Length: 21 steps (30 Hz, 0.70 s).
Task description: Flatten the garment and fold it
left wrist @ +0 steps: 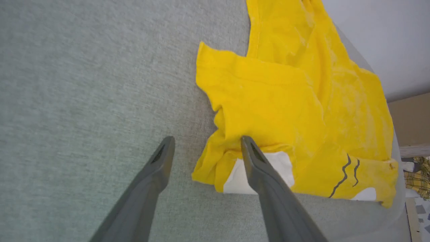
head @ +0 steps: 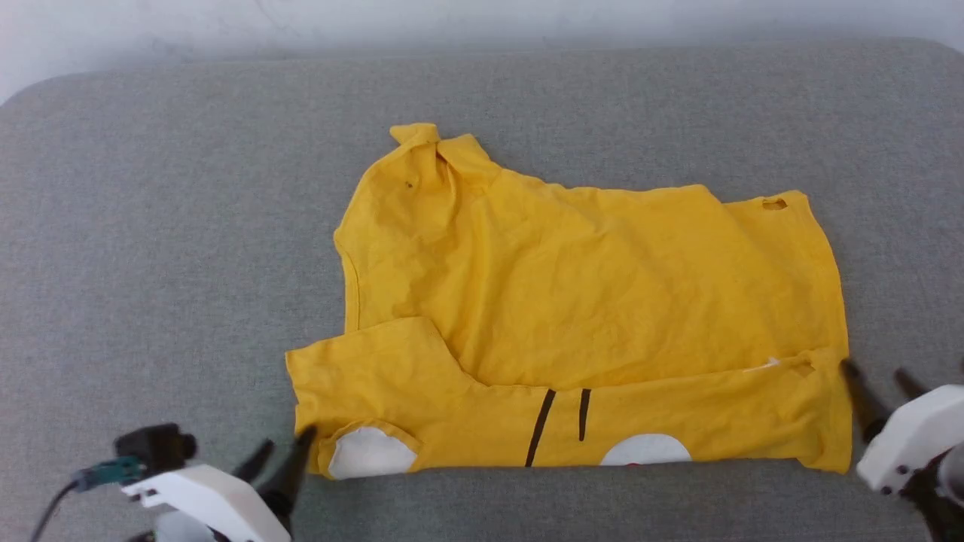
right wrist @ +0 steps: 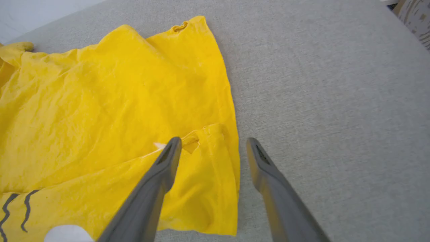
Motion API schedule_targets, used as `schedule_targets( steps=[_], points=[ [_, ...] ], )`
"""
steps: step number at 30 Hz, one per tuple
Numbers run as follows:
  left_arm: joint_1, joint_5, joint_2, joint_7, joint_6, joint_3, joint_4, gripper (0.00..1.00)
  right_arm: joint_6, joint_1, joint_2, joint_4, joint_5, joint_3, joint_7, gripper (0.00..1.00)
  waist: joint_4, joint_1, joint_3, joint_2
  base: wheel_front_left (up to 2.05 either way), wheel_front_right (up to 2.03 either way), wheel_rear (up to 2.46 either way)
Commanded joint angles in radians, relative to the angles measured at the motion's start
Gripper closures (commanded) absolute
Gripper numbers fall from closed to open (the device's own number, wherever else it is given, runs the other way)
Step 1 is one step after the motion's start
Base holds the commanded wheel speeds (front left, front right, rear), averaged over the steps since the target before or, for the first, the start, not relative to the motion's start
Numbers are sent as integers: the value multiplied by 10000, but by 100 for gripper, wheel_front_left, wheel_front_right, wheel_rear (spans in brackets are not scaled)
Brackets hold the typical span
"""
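The garment [head: 587, 301], a wrinkly yellow T-shirt, lies spread on the grey cushioned surface [head: 188, 226]. Its near strip is folded over, showing white patches and two black lines. My left gripper [head: 282, 452] is open at the garment's near left corner; in the left wrist view the garment [left wrist: 285, 101] lies right of the left gripper [left wrist: 206, 144], and one finger overlaps the white patch. My right gripper [head: 877, 376] is open at the near right corner. In the right wrist view the right gripper [right wrist: 213, 144] straddles the edge of the garment [right wrist: 117, 101]. Nothing is held.
Bare grey fabric surrounds the garment on all sides, with wide room at the left and far side. A pale wall [head: 482, 19] runs behind the far edge. Checked cloth [left wrist: 420, 178] shows beyond the surface's end in the left wrist view.
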<state>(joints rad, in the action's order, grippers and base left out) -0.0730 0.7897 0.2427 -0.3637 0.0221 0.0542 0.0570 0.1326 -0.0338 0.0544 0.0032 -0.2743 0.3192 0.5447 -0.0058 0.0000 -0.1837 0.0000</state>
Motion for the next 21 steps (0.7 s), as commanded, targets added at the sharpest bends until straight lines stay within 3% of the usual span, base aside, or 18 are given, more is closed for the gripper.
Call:
schedule_targets(
  steps=[1, 6, 13, 21],
  points=[
    [-144, -174, 130, 226, -153, -194, -371, 0, -19, 44, 15, -417, -20, 151, -133, 0, 33, 0, 13, 0, 0, 0, 0],
    [-98, -1244, 99, 2156, -482, -683, -1689, 0, -19, -62, -20, -1717, 262, 307, -1400, 0, 127, 0, -28, 0, 0, 0, 0],
    [324, -2569, -476, 5513, -121, -580, -2252, 0, -19, 3, -37, -1943, 771, -329, -3954, 0, 145, 0, -120, 0, 0, 0, 0],
    [453, -3674, -818, 6165, -202, -271, -1969, 0, -19, 371, -40, -1288, 881, -721, -5592, 0, -72, 0, -273, 0, 0, 0, 0]
  ],
)
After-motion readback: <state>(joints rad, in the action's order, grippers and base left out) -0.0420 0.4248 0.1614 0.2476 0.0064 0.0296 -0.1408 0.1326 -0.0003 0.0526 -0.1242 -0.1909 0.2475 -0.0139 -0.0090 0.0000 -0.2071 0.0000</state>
